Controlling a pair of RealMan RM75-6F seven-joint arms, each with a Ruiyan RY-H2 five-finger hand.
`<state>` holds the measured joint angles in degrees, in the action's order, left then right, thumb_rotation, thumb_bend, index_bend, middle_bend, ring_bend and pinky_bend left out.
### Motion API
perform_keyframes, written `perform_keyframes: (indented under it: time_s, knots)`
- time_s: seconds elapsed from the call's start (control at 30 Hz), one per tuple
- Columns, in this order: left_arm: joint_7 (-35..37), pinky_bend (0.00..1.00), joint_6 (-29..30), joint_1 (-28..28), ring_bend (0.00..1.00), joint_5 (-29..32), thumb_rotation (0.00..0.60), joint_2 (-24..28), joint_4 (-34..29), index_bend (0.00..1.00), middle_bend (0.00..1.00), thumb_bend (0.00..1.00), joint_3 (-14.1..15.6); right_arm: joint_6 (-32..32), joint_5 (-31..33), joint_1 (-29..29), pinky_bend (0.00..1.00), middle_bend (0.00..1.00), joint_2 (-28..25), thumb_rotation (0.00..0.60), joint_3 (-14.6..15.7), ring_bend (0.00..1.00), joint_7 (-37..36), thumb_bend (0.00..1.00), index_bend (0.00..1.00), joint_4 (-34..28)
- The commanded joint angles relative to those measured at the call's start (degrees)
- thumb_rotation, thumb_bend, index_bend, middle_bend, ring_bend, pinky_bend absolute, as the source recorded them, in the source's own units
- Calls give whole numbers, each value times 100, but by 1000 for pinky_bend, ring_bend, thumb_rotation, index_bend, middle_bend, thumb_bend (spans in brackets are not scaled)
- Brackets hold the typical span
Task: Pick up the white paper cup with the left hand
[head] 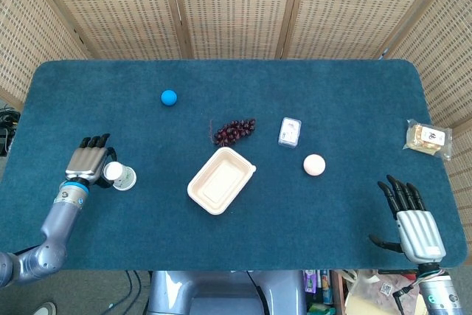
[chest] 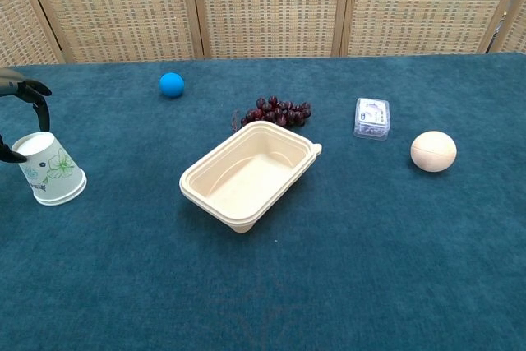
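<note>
Near the table's [head: 354, 241] left edge: one white paper cup [chest: 51, 168], upside down and tilted, just beside the left hand [head: 88, 158], fingers spread around it, touching or not unclear. By the front right corner: right hand [head: 413, 219], fingers apart, holding nothing. Also one blue ball [head: 169, 97], one grape bunch [head: 234, 131], one beige tray [head: 220, 180], one small clear packet [head: 290, 131], one pale ball [head: 314, 164], one snack bag [head: 428, 138].

dark teal carpet-like table [head: 221, 256] with rounded corners, woven wicker folding screen [head: 236, 5] with wooden frames right behind it, even light, cables and grey floor [head: 110, 293] below near edge.
</note>
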<state>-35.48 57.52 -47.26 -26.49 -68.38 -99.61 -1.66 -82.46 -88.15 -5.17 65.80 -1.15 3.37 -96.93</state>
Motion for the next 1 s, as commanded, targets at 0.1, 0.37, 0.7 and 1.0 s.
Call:
perform_keyframes:
  time_s: [0.1, 0.37, 0.7, 1.0]
  knots:
    - [41, 0, 7, 16, 0, -11, 600, 20, -16, 385, 0, 250, -26, -6, -8, 4, 0, 0, -1, 600, 3, 0, 0, 88, 0, 1]
    - [123, 0, 98, 46, 0, -151, 600, 240, -271, 395, 0, 252, -108, -9, -12, 5, 0, 0, -2, 600, 4, 0, 3, 88, 0, -2]
    - [289, 0, 227, 73, 0, -258, 600, 758, -728, 396, 0, 252, -307, -12, -9, 8, 0, 0, -6, 600, 2, 0, -4, 88, 0, -2]
    - [791, 0, 1, 173, 0, -362, 600, 1825, -1412, 396, 0, 252, -605, -6, -26, 6, 0, 0, 9, 600, 13, 0, 40, 88, 0, -6]
